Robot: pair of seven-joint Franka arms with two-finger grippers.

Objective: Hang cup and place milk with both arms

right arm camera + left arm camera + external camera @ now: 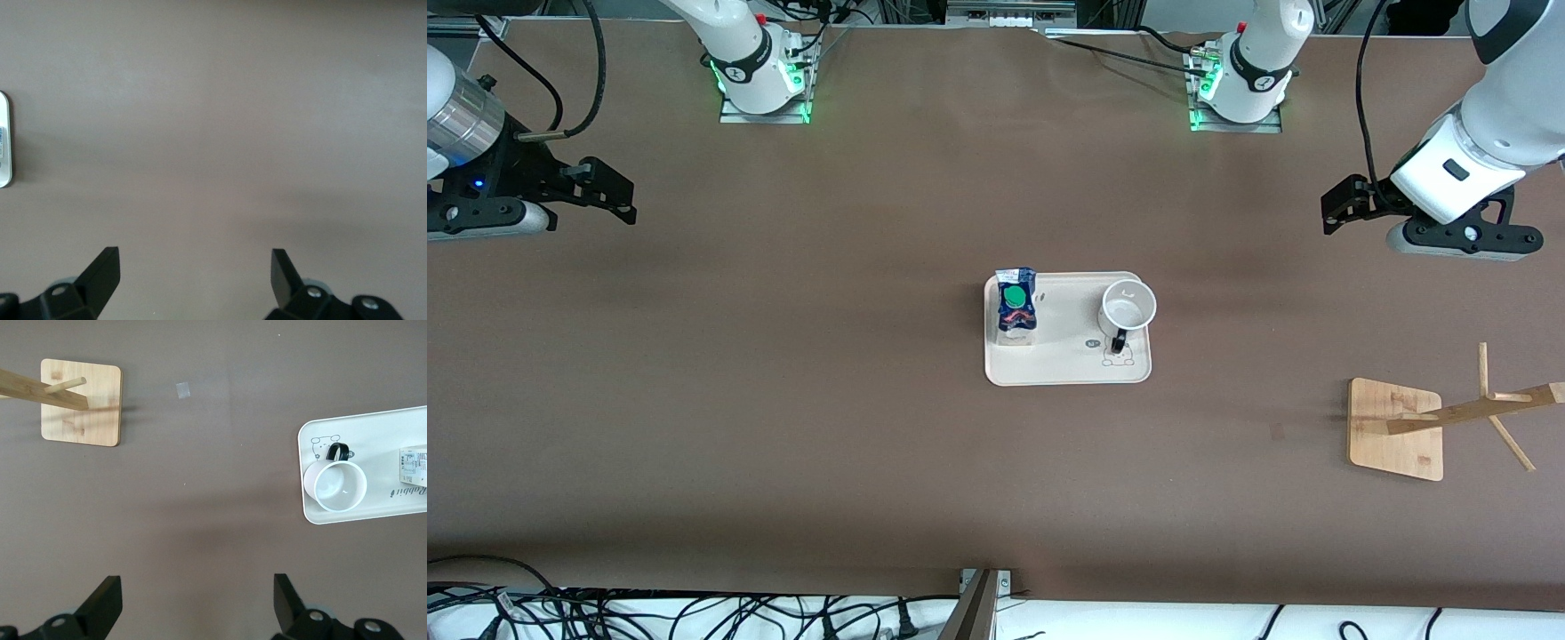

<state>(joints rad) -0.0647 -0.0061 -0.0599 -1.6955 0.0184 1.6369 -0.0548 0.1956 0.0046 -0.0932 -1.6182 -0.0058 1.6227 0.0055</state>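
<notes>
The white cup point(1128, 307) stands upright on a pale tray point(1067, 369) in the middle of the table, its black handle turned toward the front camera. The dark-blue milk point(1016, 307) with a green cap stands on the same tray, toward the right arm's end. My left gripper point(1336, 206) hangs open over bare table near the left arm's end, holding nothing; in its wrist view the left gripper point(198, 593) is well apart from the cup point(335, 487) and the milk point(415, 465). My right gripper point(618, 197) is open and empty over bare table at the right arm's end, as its wrist view of the right gripper point(195, 267) confirms.
A wooden rack point(1396, 428) with pegs stands on a square base near the left arm's end, nearer the front camera than the tray; the rack point(81, 402) also shows in the left wrist view. The tray's edge point(4, 140) shows in the right wrist view. Cables lie along the table's front edge.
</notes>
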